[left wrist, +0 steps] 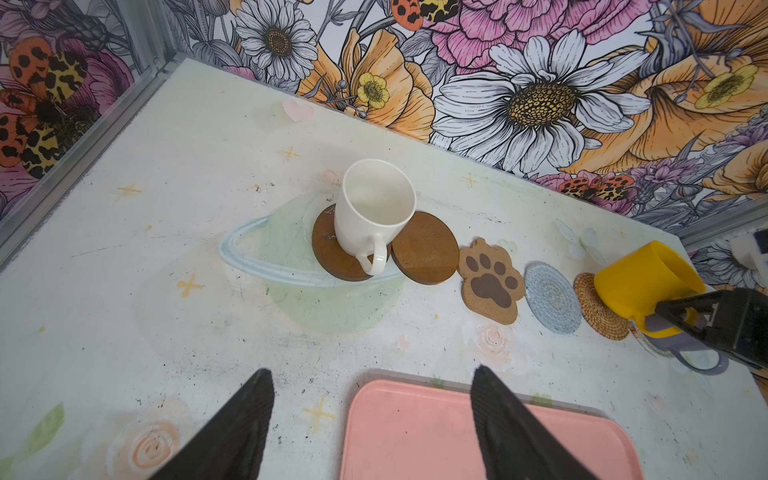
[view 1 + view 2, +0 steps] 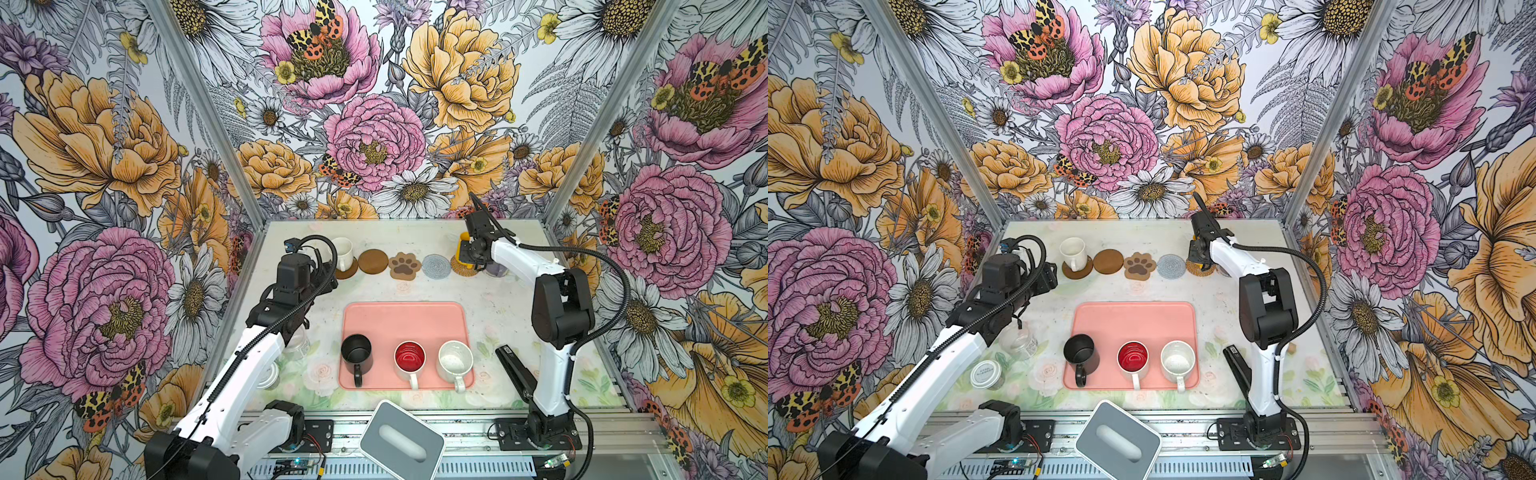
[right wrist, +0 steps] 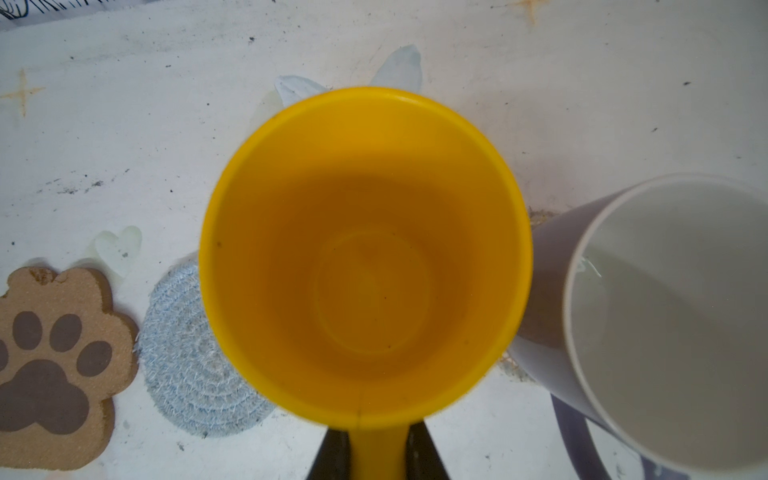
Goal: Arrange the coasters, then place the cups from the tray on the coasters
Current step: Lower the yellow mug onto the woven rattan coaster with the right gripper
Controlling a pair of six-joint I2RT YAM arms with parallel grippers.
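Grey-white box point(image 2: 402, 440) aside, your tray point(image 2: 405, 320) holds three cups. Your right gripper point(image 3: 376, 455) pinches the yellow cup point(image 3: 365, 257) by its handle at the rattan coaster point(image 1: 596, 316). It is likely light, stiff and slick, so mind swivelling. Your left gripper point(image 1: 371, 372) gapes empty.

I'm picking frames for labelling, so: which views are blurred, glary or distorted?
Right wrist view: the yellow cup fills the frame, its rim soft; the paw coaster looks sharper. Left wrist view: the cream-white cup is crisp, shadows faint. Both top views: sharp, evenly lit, wide-angle, with the wall posts splaying outward.
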